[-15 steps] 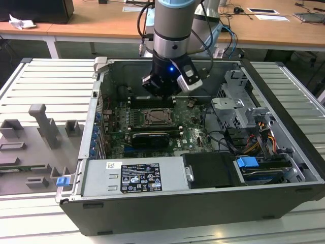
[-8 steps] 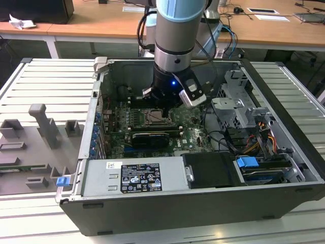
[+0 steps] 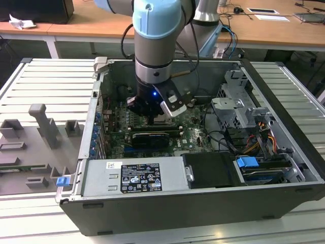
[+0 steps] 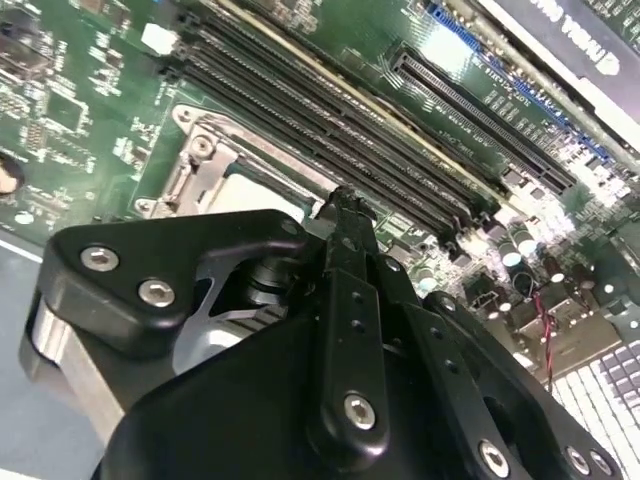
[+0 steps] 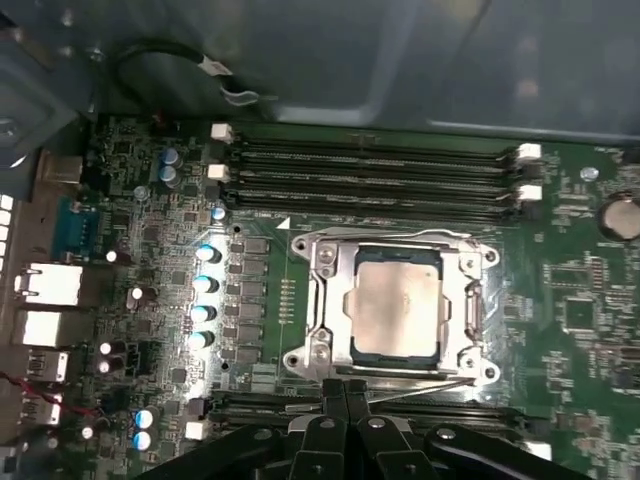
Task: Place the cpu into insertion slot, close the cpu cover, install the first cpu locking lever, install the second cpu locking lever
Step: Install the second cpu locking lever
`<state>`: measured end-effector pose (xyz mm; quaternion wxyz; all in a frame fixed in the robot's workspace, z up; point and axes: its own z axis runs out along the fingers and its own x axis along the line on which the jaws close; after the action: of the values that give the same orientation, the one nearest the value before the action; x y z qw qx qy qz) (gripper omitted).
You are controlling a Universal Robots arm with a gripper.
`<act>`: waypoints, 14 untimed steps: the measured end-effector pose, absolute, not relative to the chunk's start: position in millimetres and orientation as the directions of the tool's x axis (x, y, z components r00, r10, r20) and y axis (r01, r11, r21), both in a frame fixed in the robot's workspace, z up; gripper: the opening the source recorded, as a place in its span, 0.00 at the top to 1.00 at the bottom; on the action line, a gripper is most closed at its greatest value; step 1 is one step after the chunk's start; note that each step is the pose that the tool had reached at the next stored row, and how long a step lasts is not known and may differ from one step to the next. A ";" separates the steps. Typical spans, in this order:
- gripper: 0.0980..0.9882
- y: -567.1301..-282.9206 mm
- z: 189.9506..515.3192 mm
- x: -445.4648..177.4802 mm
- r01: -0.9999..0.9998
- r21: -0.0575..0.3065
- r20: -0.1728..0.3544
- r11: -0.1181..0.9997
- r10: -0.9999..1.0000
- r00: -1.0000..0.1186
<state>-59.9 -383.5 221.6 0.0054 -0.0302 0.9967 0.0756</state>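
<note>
**Tool shut at the socket's edge, chip already under its cover**

Began at the exterior view's left: found grey blocks (image 3: pixel 43 122) standing on the slatted surface (image 3: pixel 30 81), well apart from the work and probably there as holders for parts. Went on to the open case (image 3: pixel 152 223), laid on its side, most likely to give reach to the board from above. Saw the arm reaching down into it near the middle, with the tool (image 3: pixel 155 118) low over the board, just behind the black card (image 3: pixel 150 138). Ended at the exterior view's right with a drive cage (image 3: pixel 238 107) and a blue clip (image 3: pixel 248 163), both clear of the arm.

Turned then to the first wrist view. Found the cpu (image 5: pixel 397 305) lying flat in the slot (image 5: pixel 352 350), its pale face showing through the window of the cover (image 5: pixel 462 300). Judged the cover folded down over the chip to clamp it in place. Made out a thin lever (image 5: pixel 420 384) running along the socket edge nearest the tool (image 5: pixel 345 395), with memory slots (image 5: pixel 370 170) across the socket on the far side.

Read the tool as closed in both wrist views, fingertips pressed together and nothing held between them. Took that for a pusher's posture, a single narrow point aimed at the lever, not a clamp. Could not tell whether the tips touched the lever or stood just over it, nor whether either lever was hooked home.
</note>
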 end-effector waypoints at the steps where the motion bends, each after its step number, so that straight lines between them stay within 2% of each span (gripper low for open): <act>1: 0.99 -383.5 217.8 -59.9 -0.061 0.151 -0.015 0.987 -0.060 -0.998; 4: 0.99 -384.7 214.7 -60.6 -0.061 0.164 -0.017 0.984 -0.059 -0.998; 6: 0.99 -387.1 214.6 -63.5 -0.062 0.221 -0.024 0.973 -0.058 -0.998; 7: 0.99 -390.1 214.4 -64.2 -0.062 0.230 -0.026 0.971 -0.058 -0.998; 14: 0.99 -406.0 214.2 -72.4 -0.064 0.262 -0.032 0.963 -0.058 -0.998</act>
<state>-72.4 -406.0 214.2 0.0120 -0.0309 0.9906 0.1326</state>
